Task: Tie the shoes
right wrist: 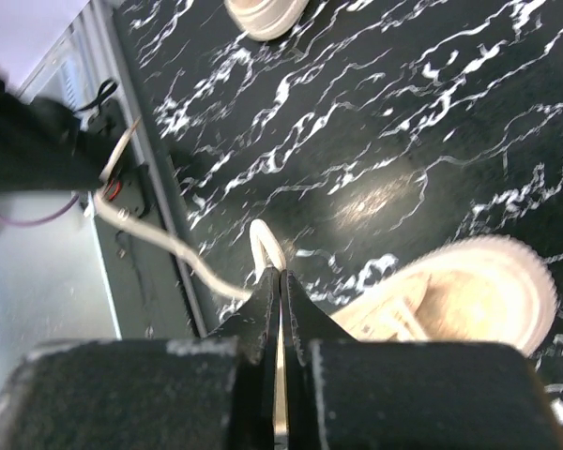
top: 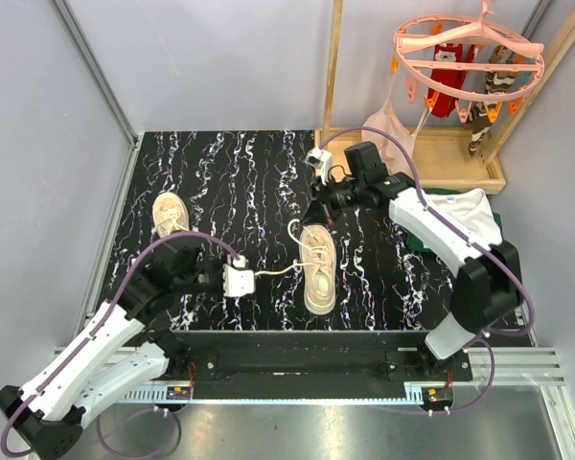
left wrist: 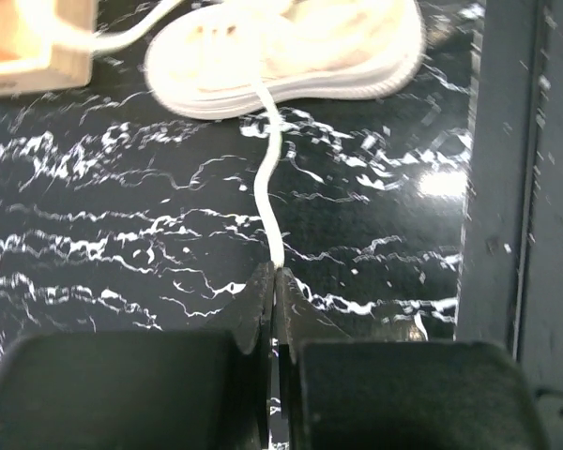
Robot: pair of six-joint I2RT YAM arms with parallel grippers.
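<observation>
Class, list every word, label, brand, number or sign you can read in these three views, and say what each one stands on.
No text can be read in any view.
The middle shoe and the other shoe show no brand mark.
The coloured patches at the arm bases are too small to read.
The hanging garments show no legible words.

Cream sneaker at centre, white laces outstretched; twin well left.
</observation>
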